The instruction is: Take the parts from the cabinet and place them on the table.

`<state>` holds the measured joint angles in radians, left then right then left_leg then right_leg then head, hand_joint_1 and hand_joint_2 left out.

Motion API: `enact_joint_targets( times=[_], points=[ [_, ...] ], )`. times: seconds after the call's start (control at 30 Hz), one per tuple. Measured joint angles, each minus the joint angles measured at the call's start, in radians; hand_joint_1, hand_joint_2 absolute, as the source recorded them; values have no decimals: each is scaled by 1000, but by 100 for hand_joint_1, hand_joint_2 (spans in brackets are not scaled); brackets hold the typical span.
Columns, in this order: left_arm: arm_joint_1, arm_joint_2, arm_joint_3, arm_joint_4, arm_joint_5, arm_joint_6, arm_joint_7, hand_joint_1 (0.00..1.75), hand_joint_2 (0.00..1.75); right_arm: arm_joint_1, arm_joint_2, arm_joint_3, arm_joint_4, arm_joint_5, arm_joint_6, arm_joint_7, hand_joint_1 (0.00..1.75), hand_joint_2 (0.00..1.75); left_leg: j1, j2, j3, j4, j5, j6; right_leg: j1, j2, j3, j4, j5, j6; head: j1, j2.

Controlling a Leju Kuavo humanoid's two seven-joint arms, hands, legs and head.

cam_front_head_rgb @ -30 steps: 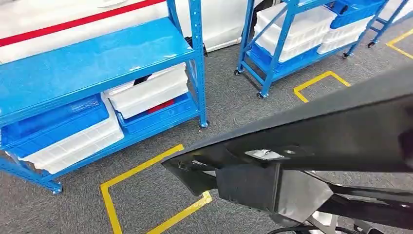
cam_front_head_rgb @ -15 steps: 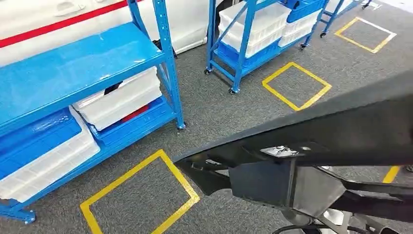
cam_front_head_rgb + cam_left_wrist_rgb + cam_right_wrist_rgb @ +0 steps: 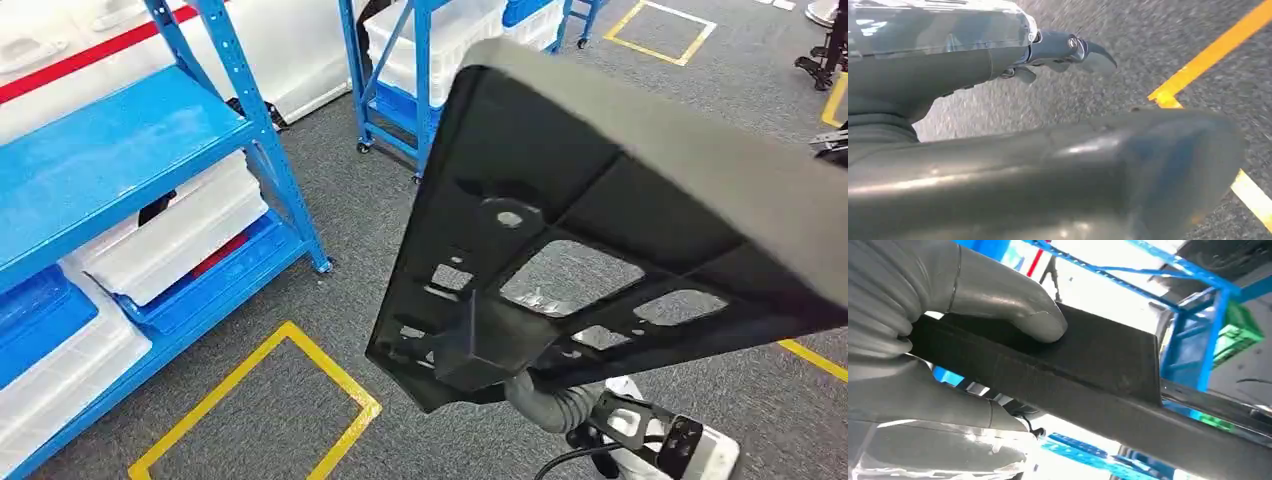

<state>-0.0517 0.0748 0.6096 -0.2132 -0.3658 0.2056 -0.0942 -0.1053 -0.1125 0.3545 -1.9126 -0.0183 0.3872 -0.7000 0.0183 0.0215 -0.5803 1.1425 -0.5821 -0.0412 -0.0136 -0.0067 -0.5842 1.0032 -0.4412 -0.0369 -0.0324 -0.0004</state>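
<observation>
A: What do you see from the head view?

B: A big black part (image 3: pixel 600 230) is up in the air, close in front of the robot. It is flat, tilted, and has holes in it. I think the robot is carrying it away from the cabinet to the table. The putting-down step is not done yet.

A: What is around it?

B: A blue rack (image 3: pixel 130 160) on the left with white bins (image 3: pixel 170 235) on its low shelf. A second blue rack (image 3: pixel 410 60) is farther off. Yellow tape squares (image 3: pixel 260 410) are on the grey floor (image 3: pixel 330 210). I see no table here (so the robot must find it first). The part hides much of the floor ahead, and the racks stand close, so a wide turn could bump them.

A: And the left wrist view?

B: The left hand (image 3: pixel 1048 50) hangs over the floor near a yellow line (image 3: pixel 1208 55). Its fingers look a bit curled with nothing in them, but the picture is blurry, so I cannot tell how wide they are.

A: And the right wrist view?

B: The right hand (image 3: pixel 948 325) grips the black part's edge (image 3: pixel 1088 365), thumb pressed on one face, the rest of the hand under it. Next it needs a steady hold and a level set-down on the table.
</observation>
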Motion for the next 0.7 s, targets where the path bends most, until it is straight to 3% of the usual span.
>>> enact_joint_targets(
  times=[0.07,0.1,0.13,0.2,0.23,0.27,0.33,0.4,0.43,0.47,0.5,0.57,0.6,0.63,0.67,0.7],
  points=[
    [7,0,11,0,2,2,0,0,0,2,1,32,30,13,0,1,175,175,0,-14,-72,149,-55,-2,4,25,-3,1,1,-2,0,0],
    [11,-3,14,0,7,4,0,0,0,2,2,48,43,14,5,1,175,175,0,-14,-86,170,-46,-1,5,40,-3,1,2,-3,0,0],
    [13,-6,15,0,9,4,-2,0,0,2,2,62,53,18,6,1,175,175,0,-15,-73,135,-13,1,6,54,-2,2,2,-3,0,0],
    [15,-9,19,0,10,4,-11,0,0,0,5,80,64,21,5,1,175,175,0,-32,0,-34,86,9,6,80,2,5,1,-1,0,0],
    [16,-9,21,0,10,3,-14,0,0,-2,5,86,68,21,2,1,175,175,2,-72,34,-115,123,14,6,89,3,6,0,2,0,0],
    [19,-9,23,0,8,0,-18,0,0,-7,5,91,72,18,-2,1,175,175,2,-114,43,-139,111,19,12,99,-2,10,0,9,0,0],
    [16,-10,27,0,2,-8,-21,0,0,-15,4,98,77,11,-9,1,175,175,-1,-95,44,-146,109,23,3,123,-15,11,6,25,0,0],
    [14,-10,32,0,-4,-15,-14,0,0,-15,3,98,77,6,-18,0,175,175,2,-73,47,-155,117,38,5,142,-19,7,12,41,0,0],
    [12,-10,32,0,-8,-16,-11,0,0,-14,2,98,76,3,-20,-1,175,175,3,-57,51,-162,122,46,5,91,-22,22,1,41,0,0],
    [13,-12,33,0,-11,-17,-10,0,0,-18,2,97,74,1,-23,-1,175,175,1,-45,51,-164,123,53,9,41,-44,63,-31,43,0,0],
    [16,-13,34,0,-15,-19,-7,0,0,-18,1,97,67,0,-28,-2,175,175,-2,-32,50,-164,122,57,8,23,-80,137,-73,46,0,0],
    [21,-14,34,0,-26,-23,-2,0,0,-18,0,97,56,-5,-37,-2,175,175,-6,-1,49,-163,120,60,5,16,-157,293,-136,51,0,0],
    [20,-14,34,0,-32,-26,0,0,0,-17,-1,96,53,-6,-39,-2,175,175,-7,12,49,-162,120,60,3,16,-171,323,-136,53,0,0],
    [18,-15,34,0,-34,-28,4,0,0,-16,-2,95,48,-7,-41,-2,175,175,-8,25,49,-162,119,60,1,13,-160,304,-115,53,0,0],
    [15,-17,34,0,-40,-30,7,0,0,-16,-3,95,41,-9,-42,-2,175,175,-9,36,50,-161,117,59,1,8,-124,239,-77,51,0,0],
    [12,-19,34,0,-45,-33,10,0,0,-17,-3,93,30,-12,-45,-2,175,175,-9,46,52,-159,114,56,2,-4,-70,143,-35,48,0,0]
  ],
)
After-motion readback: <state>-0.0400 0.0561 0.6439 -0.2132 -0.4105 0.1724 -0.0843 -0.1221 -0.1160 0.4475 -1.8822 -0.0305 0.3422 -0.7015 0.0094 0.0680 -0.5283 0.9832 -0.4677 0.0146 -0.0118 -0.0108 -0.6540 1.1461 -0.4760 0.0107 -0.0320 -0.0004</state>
